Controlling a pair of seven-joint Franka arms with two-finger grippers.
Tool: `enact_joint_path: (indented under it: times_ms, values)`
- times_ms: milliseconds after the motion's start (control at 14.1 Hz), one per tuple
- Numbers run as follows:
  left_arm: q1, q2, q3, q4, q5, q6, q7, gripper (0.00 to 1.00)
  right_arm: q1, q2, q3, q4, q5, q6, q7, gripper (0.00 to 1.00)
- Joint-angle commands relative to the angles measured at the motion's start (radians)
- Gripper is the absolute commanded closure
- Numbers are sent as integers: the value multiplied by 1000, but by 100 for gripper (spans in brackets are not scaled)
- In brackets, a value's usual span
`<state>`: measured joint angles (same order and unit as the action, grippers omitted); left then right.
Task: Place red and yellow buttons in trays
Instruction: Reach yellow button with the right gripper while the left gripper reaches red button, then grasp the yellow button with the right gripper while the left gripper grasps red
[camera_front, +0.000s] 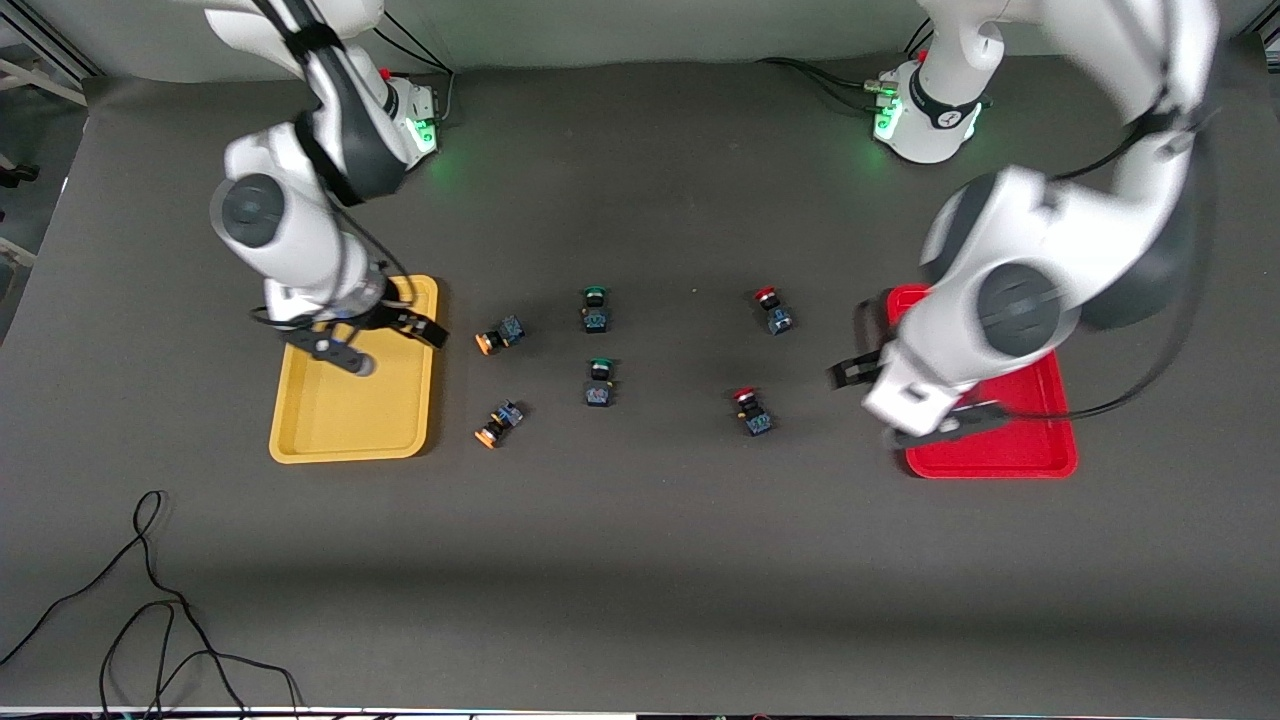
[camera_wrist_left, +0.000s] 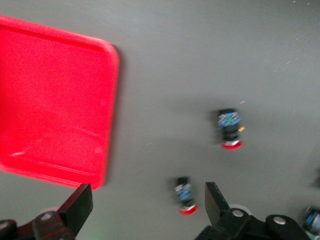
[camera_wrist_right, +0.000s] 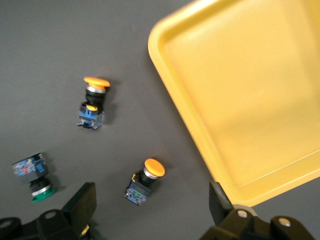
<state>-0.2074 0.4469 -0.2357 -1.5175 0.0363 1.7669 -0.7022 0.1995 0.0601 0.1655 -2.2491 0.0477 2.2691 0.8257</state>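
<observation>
Over my shallow yellow plastic tray (camera_front: 350, 420) and red plastic tray (camera_front: 1000, 450), both grippers, right (camera_front: 385, 335) and left (camera_front: 905, 400), hung released, nothing picked yet, needing descents onto the orange-capped (camera_front: 498, 335) and red-capped (camera_front: 752, 411) push-buttons.

Six buttons (camera_front: 598, 355) between yellow tray (camera_front: 330, 430) and red tray (camera_front: 1040, 450)

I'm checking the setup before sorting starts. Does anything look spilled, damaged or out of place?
Nothing stands out. Both the yellow tray and red tray are empty; all six buttons lie on the table between them, apart. Right gripper and left gripper hang open, holding nothing.
</observation>
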Motion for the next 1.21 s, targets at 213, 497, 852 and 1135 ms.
enact_joint_path:
  times_ms: [213,497,852,1135]
  values:
    - [-145,266,-1,48,-18,230,-284,1,103,220,-7,-70,0,353,246,0]
    - [-181,305,6,7,86,357,-387,1,135,287,-7,-78,-2,422,291,0]
    - [-178,303,6,-58,145,414,-379,8,135,300,-7,-84,-2,423,291,2]
    - [-170,290,6,-127,146,492,-381,33,135,305,-7,-84,-2,422,290,7]
